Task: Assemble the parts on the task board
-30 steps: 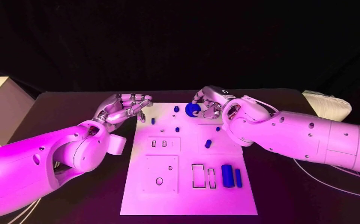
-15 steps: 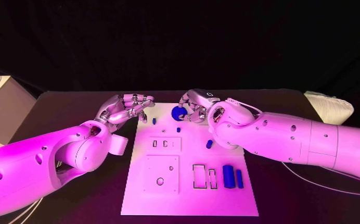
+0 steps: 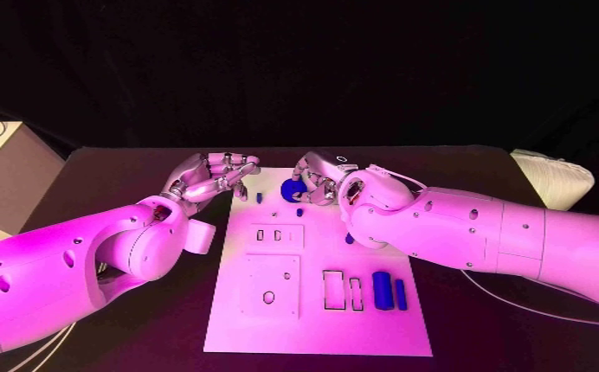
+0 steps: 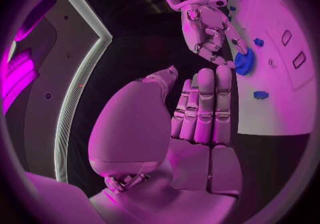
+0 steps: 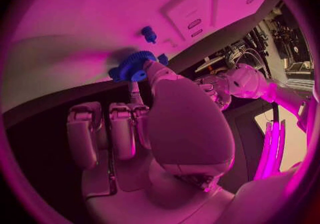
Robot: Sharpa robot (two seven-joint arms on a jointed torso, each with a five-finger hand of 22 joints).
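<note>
Gear (image 3: 294, 189), blue, pinched in your right hand (image 3: 322, 178), had moved left across the board's (image 3: 312, 320) far edge, nearing placement; your left hand (image 3: 212, 177) waited empty, fingers loosely curled.

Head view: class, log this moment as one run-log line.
right robot hand: holds blue gear over task board far end | left robot hand: open, beside board | blue bars: lying on board

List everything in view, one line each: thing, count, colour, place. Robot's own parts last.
Task board: one, white, middle of the black table.
Gear: one, blue, at the board's far end, held by the right hand.
Bars: two, blue, side by side near the board's right edge.
Small pegs: a few, blue, on the board's far half.
Table: one, black.
Left hand: one, silver, beside the board's far left corner, holding nothing.
Right hand: one, silver, gripping the gear.
</note>
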